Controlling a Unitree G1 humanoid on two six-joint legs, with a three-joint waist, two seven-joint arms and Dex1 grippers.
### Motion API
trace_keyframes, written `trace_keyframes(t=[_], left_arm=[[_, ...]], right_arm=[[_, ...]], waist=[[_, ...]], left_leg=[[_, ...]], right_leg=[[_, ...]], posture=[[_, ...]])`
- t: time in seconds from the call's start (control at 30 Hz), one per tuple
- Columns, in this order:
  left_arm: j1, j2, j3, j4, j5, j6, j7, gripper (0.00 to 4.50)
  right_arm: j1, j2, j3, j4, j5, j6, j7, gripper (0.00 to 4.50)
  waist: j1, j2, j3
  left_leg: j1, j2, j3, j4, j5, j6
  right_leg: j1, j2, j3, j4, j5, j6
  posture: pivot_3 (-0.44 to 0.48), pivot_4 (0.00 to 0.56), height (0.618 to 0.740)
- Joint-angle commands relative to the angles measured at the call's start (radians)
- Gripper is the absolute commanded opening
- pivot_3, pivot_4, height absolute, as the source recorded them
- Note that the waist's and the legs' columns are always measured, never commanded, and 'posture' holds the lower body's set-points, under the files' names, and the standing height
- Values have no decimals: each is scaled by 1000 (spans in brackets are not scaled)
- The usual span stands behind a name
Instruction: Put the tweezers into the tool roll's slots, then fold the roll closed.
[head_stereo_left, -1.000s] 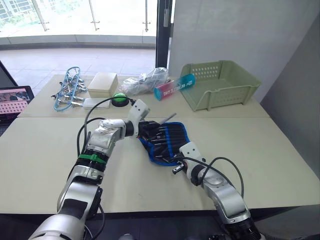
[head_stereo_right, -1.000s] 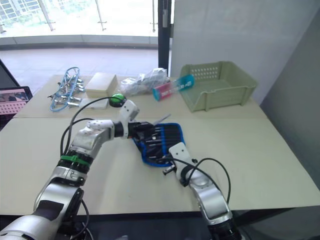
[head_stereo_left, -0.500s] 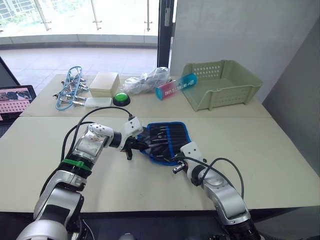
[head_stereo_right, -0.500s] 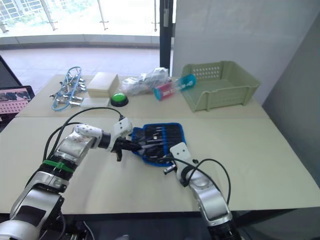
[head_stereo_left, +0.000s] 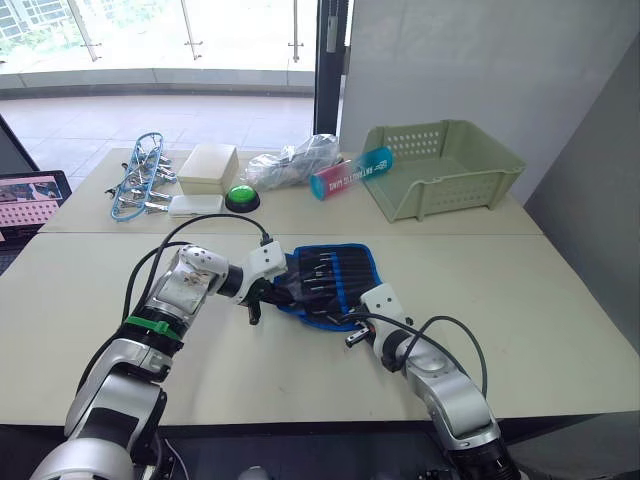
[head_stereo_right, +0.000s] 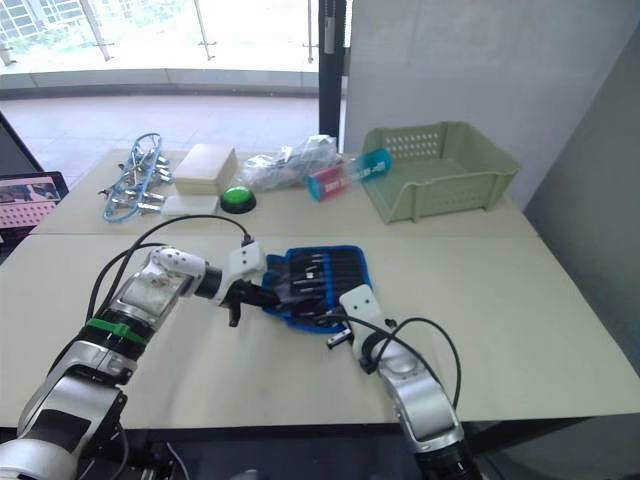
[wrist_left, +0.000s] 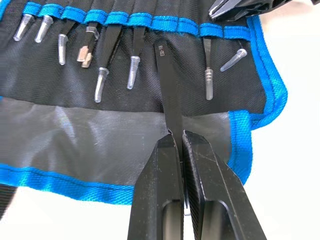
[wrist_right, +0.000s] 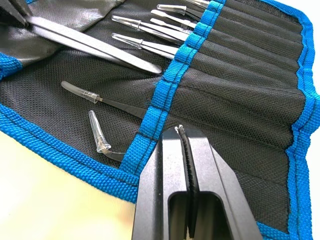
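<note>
The tool roll (head_stereo_left: 338, 282) lies open on the table's middle, black with blue edging. Several tweezers (wrist_left: 101, 75) sit in its slots (wrist_right: 235, 75), their clear-capped tips sticking out past the blue band. My left gripper (wrist_left: 177, 135) is at the roll's left side (head_stereo_left: 262, 291), shut on a black tweezer (wrist_left: 167, 92) whose far end lies just short of the blue band. My right gripper (wrist_right: 181, 131) is shut, its tips resting on the pocket fabric at the roll's near edge (head_stereo_left: 352, 325).
A green basket (head_stereo_left: 440, 170) stands at the back right. Along the back lie a blue-pink tube (head_stereo_left: 350, 172), a plastic bag (head_stereo_left: 295, 160), a green button (head_stereo_left: 240, 196), a white box (head_stereo_left: 207, 168) and a clips bundle (head_stereo_left: 138, 180). A laptop (head_stereo_left: 28, 200) sits far left.
My left gripper swung from over the roll's far left corner to its left side, bringing the tweezer low and pointing toward the slots. The roll now lies flatter. The right gripper stayed put.
</note>
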Motion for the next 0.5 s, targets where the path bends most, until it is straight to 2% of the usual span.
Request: trace_keyframes(t=[0.03,0.5], left_arm=[[-33,-3,-3,7,16,-24,-14,53],[-140,-108,-56,169,99,-154,-36,53]], right_arm=[[60,-16,-3,101,-20,67,-22,0],[65,-9,-2,100,-19,78,-31,0]], waist=[[0,0,0],[9,0,0]], left_leg=[[0,0,0,0,0,0],[0,0,0,1,0,0]], right_leg=[[0,0,0,0,0,0],[1,0,0,0,0,0]], posture=[[0,150,716],[0,150,716]])
